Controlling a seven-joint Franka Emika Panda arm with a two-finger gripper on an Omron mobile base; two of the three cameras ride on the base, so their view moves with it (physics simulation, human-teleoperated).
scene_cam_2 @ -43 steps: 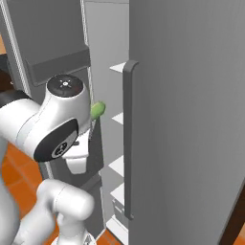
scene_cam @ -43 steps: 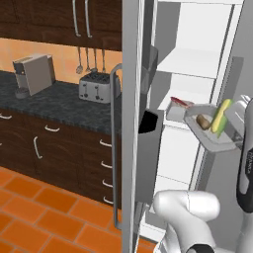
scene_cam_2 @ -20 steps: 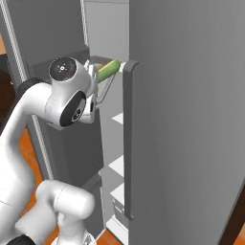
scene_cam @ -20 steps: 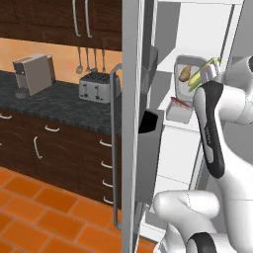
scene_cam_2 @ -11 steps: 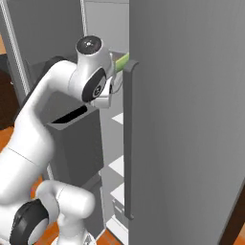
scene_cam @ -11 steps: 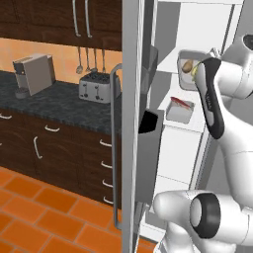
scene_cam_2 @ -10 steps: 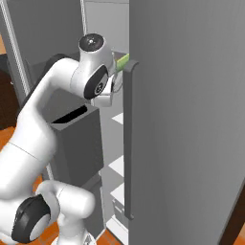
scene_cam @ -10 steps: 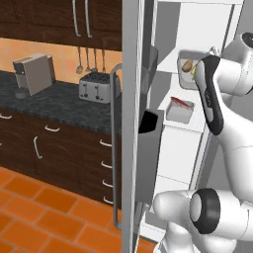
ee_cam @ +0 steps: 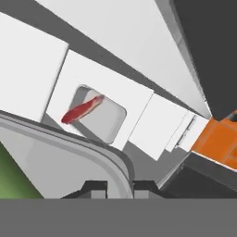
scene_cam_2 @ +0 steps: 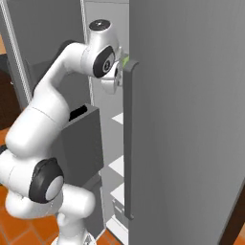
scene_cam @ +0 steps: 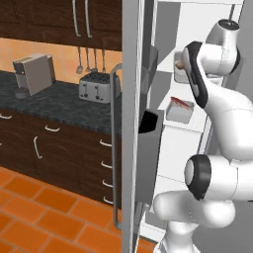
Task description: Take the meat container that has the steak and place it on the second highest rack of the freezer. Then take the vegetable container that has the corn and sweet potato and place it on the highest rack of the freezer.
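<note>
While the claw [ee_cam: 114, 187] stays clenched on the rim of the vegetable tub [scene_cam: 181, 74], high inside the freezer [scene_cam: 197, 29] above the steak [ee_cam: 82, 110] tray, an early release may tip the corn [scene_cam_2: 125, 61] out.

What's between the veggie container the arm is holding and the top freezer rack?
Nothing visible. The gripper is clamped on the rim of the vegetable container, already level with the highest rack. The meat container with the steak sits one shelf lower, out of the way.
</note>
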